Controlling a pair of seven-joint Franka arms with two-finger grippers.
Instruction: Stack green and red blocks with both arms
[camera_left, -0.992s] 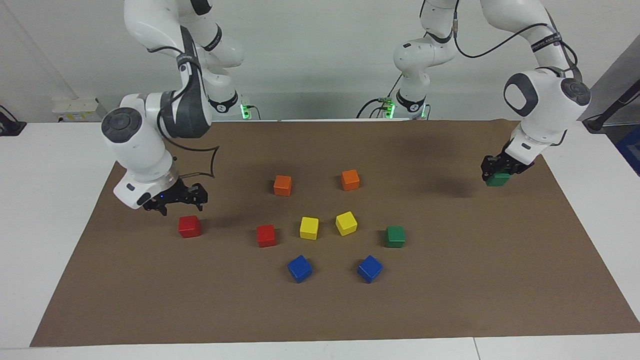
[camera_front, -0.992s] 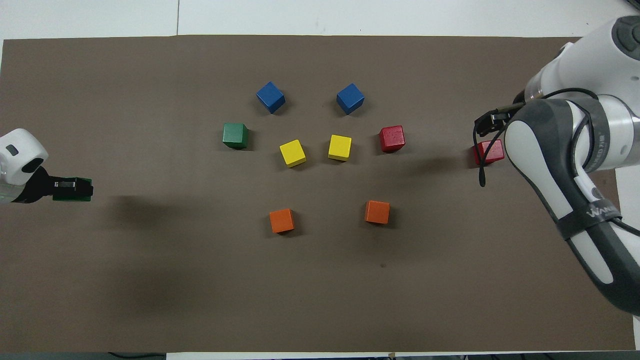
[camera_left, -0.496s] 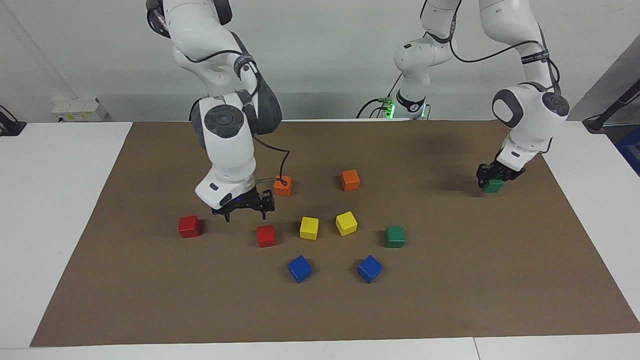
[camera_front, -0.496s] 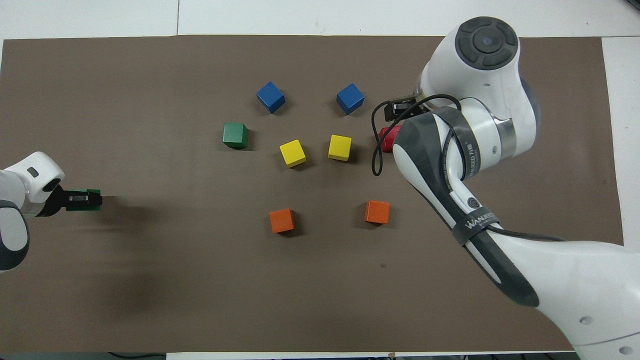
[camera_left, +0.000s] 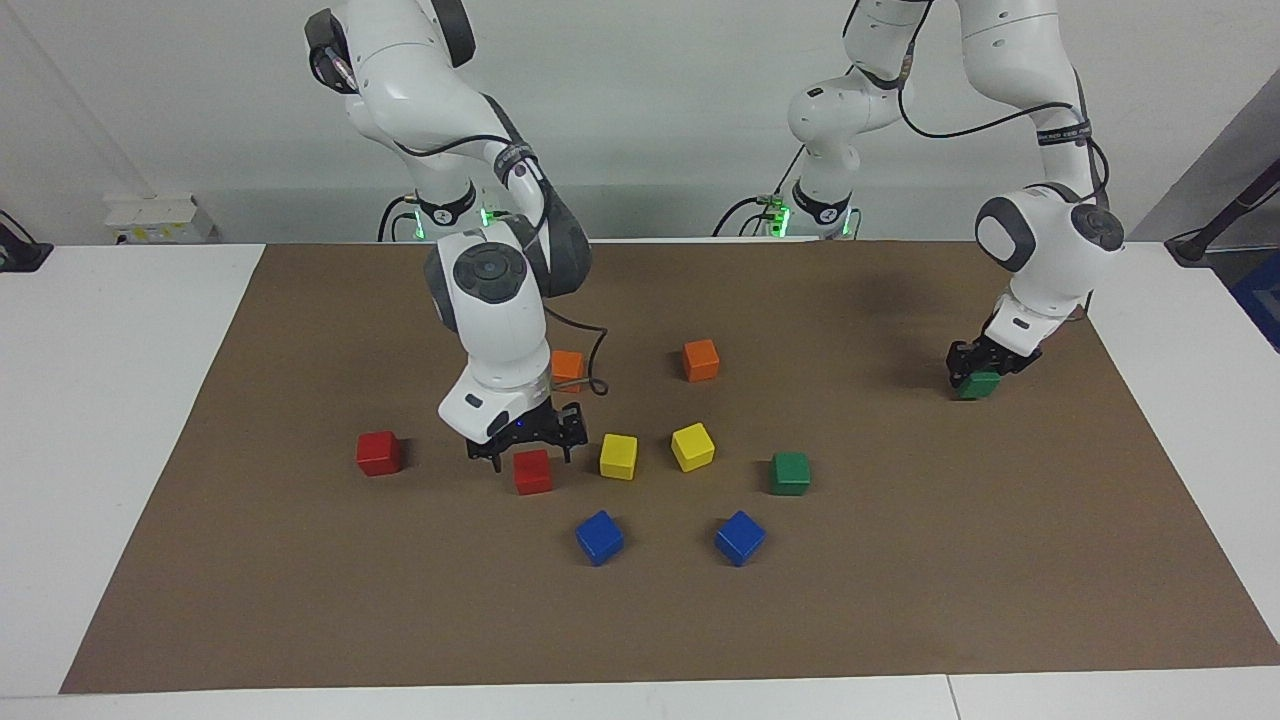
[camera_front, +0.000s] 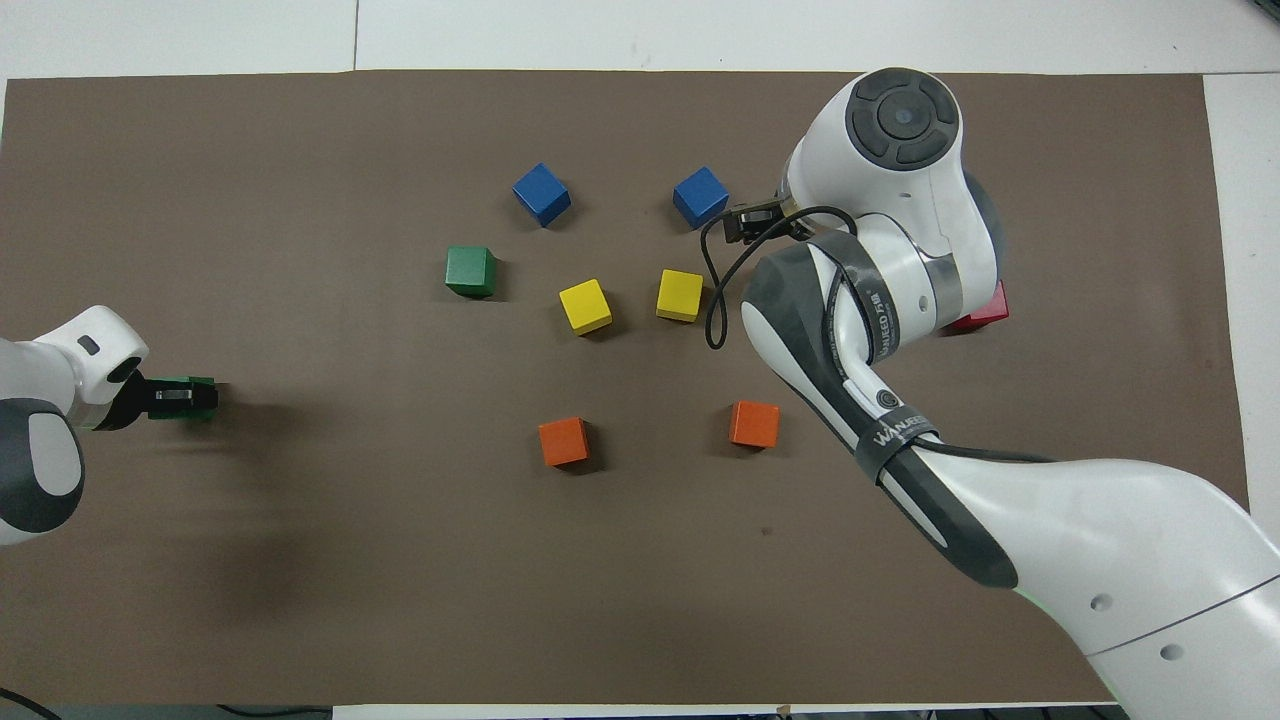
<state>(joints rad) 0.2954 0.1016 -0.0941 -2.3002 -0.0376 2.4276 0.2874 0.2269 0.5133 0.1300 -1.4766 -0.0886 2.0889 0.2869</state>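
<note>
My left gripper (camera_left: 985, 368) is shut on a dark green block (camera_left: 981, 386), held low over the mat at the left arm's end of the table; from overhead the left gripper (camera_front: 180, 398) covers most of that green block (camera_front: 195, 381). A second green block (camera_left: 790, 473) (camera_front: 470, 271) sits on the mat. My right gripper (camera_left: 528, 448) hangs open over a red block (camera_left: 533, 472), its fingers spread well above the block's top. From overhead the right arm hides that block. Another red block (camera_left: 379, 452) (camera_front: 988, 312) lies toward the right arm's end.
A brown mat (camera_left: 900, 580) covers the white table. Two orange cubes (camera_left: 701, 360) (camera_left: 568, 364) lie nearer the robots. Two yellow cubes (camera_left: 618, 456) (camera_left: 692, 446) sit between the red and green blocks. Two blue cubes (camera_left: 599, 537) (camera_left: 740, 537) lie farthest from the robots.
My right arm swung from the outer red block to the inner red one and came down over it, still open. My left gripper lowered the green block toward the mat.
</note>
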